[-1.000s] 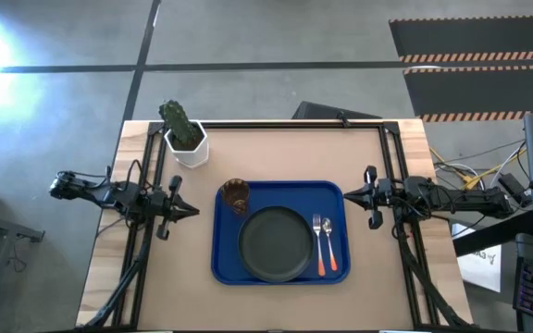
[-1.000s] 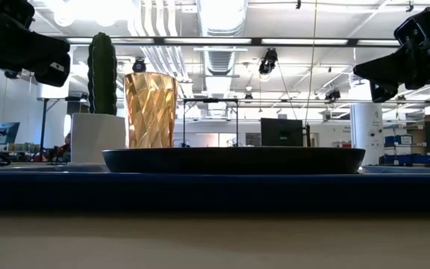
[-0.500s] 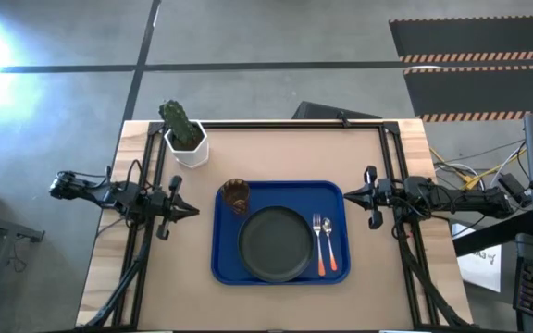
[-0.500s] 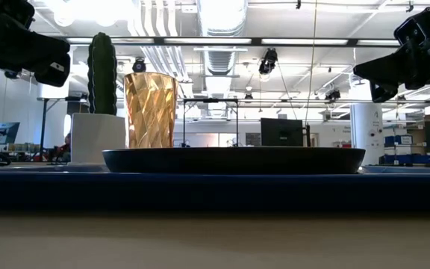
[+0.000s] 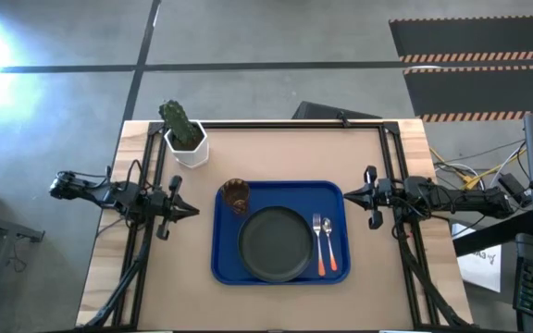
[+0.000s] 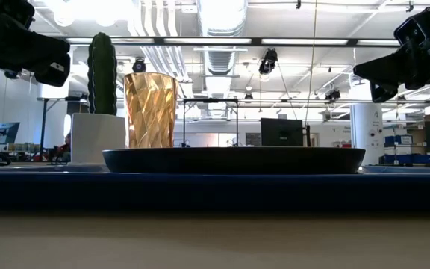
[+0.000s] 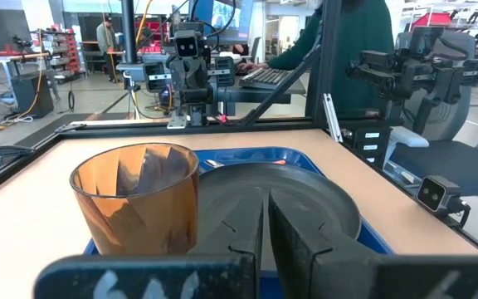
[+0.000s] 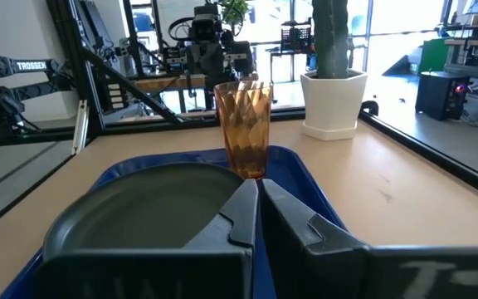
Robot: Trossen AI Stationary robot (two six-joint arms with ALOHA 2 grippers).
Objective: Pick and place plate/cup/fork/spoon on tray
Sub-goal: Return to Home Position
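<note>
Four items lie on the tray (image 5: 285,191) from above: plate (image 5: 276,243) central, cup (image 5: 236,196) at the far-left corner, fork (image 5: 318,231) and spoon (image 5: 328,242) right. The left gripper (image 5: 185,211) and right gripper (image 5: 352,194) flank it. In the low view both hover clear. Wrist views show both pincers closed, empty. We judge both arms at rest; next, simply stay put.

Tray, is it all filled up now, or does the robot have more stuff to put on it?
It looks finished. The plate, cup, fork and spoon all sit on the blue tray. Nothing is in hand: the left gripper and right gripper hang beside the tray, jaws closed and empty. Nothing seems left to load. Only the cactus pot stands off the tray, on the table.
</note>
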